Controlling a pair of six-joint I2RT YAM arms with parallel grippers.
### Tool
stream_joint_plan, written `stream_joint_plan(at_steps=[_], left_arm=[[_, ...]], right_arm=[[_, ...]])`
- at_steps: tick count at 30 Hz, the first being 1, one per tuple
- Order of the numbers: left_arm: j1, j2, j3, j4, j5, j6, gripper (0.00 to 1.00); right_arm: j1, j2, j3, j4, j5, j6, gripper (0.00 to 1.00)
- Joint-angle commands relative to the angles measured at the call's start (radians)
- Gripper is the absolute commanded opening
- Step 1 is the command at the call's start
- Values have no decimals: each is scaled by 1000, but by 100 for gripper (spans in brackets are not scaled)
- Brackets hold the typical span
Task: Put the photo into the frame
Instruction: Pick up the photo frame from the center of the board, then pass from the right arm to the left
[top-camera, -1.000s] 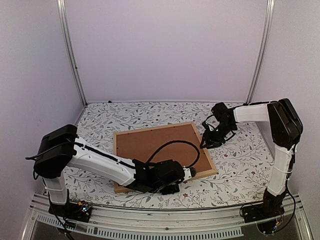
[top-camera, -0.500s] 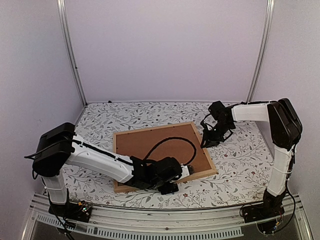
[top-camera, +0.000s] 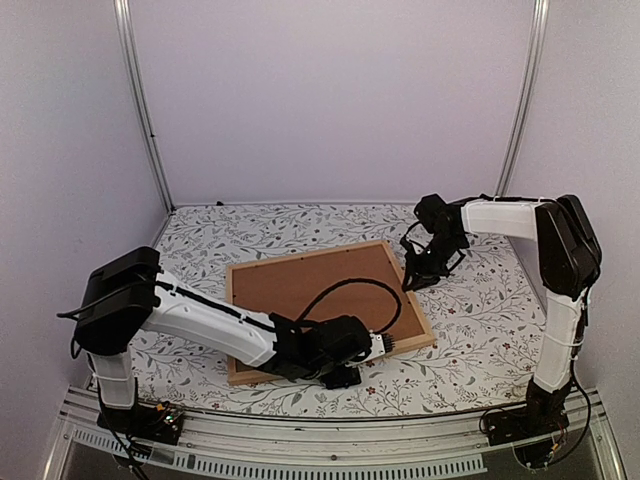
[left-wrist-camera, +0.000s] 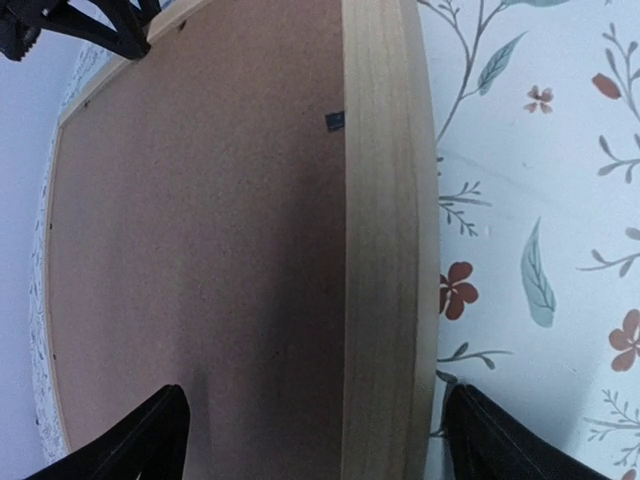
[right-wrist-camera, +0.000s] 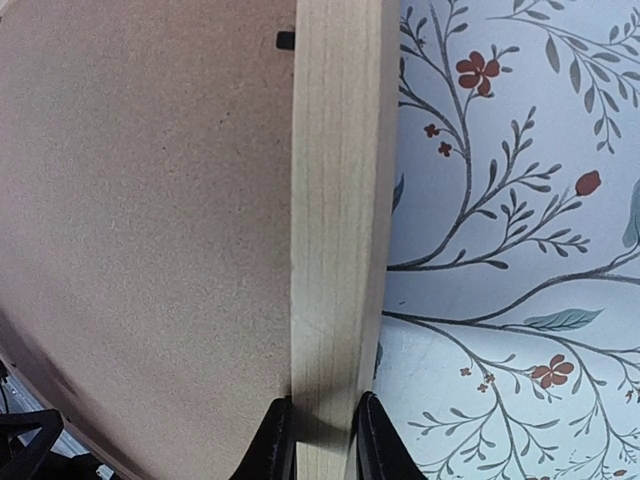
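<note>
Remote inspection, both arms in view.

1. The frame (top-camera: 305, 256) lies flat on the flower-patterned counter (top-camera: 470, 310), about mid-way between the two arms, back side up. A brown backing board (top-camera: 290, 285) fills its opening. On the wrist cameras I see a small black tab (left-wrist-camera: 335, 120) at the board's edge, against the wooden rail.

2. Left hand (top-camera: 383, 345): low at the near side of the frame. Its fingers (left-wrist-camera: 150, 440) stand wide apart, one over the backing board and the other over the counter, with the near rail between them. I see no contact with the wood.

3. Right hand (right-wrist-camera: 322, 440): about midway along the right side of the frame. Its fingers (right-wrist-camera: 278, 440) are pressed against both sides of the light wood rail, so I record it as clamped on the frame.

4. A black cable (top-camera: 345, 288) from the left arm loops above the backing board.
</note>
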Motion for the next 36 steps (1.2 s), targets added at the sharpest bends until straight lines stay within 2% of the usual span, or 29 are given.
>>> stream_joint_plan(at_steps=[1, 14, 18, 25, 30, 36], left_arm=[[-10, 48, 12, -24, -85, 35, 92], [-38, 123, 36, -24, -195, 78, 90], [-42, 146, 46, -32, -214, 86, 78], [-47, 133, 55, -50, -214, 73, 52], [-53, 99, 61, -49, -233, 75, 41], [-62, 87, 62, -40, -275, 87, 32]], right_arm=[[0, -41, 57, -39, -44, -26, 0], [1, -83, 117, -121, -64, -43, 0], [0, -92, 124, -134, -59, -42, 0], [0, -87, 120, -139, -47, -39, 1], [-1, -78, 102, -130, -35, -40, 10], [-15, -83, 68, -118, -10, -40, 33]])
